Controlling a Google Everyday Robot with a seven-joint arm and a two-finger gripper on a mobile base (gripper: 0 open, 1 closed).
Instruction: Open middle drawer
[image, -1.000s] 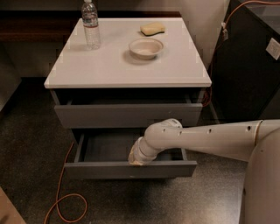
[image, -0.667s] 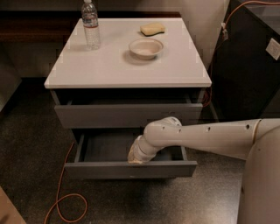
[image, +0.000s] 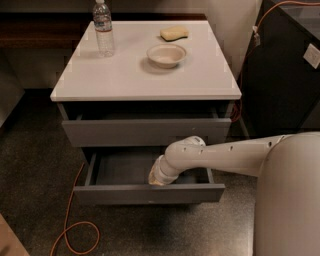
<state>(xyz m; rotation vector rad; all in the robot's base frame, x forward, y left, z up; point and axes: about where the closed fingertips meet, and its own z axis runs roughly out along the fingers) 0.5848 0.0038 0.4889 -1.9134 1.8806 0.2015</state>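
Little has shifted since a second ago: gripper and drawers sit almost where they were, but the near part of the arm has moved left.

Item 1, middle drawer (image: 125, 194): wide, shallow, grey, with a flat front and no handle. It is pulled well out of the cabinet, its grey inside open to view. A tiny white speck shows at the lower edge of the front.

Item 2, gripper (image: 158, 179): reaches down into the middle drawer, just behind the front panel and a little right of its centre. Whether it is wide, narrow or holding anything cannot be told.

Item 3, arm (image: 225, 155): white, and runs in from the robot body (image: 290, 200) at lower right. It bends down at a rounded joint above the drawer's back edge.

Item 4, upper drawer (image: 145, 132): grey, with a taller front. It stands slightly forward, with a dark gap between it and the top.

Item 5, cabinet top (image: 125, 75): white and flat.

Item 6, water bottle (image: 103, 30): clear, upright, at the back left of the top.

Item 7, bowl (image: 166, 54): pale, empty, right of centre.

Item 8, sponge (image: 174, 33): yellow, just behind the bowl and apart from it.

Item 9, orange cable (image: 70, 220): lies on the dark speckled floor, looping at the lower left of the cabinet.
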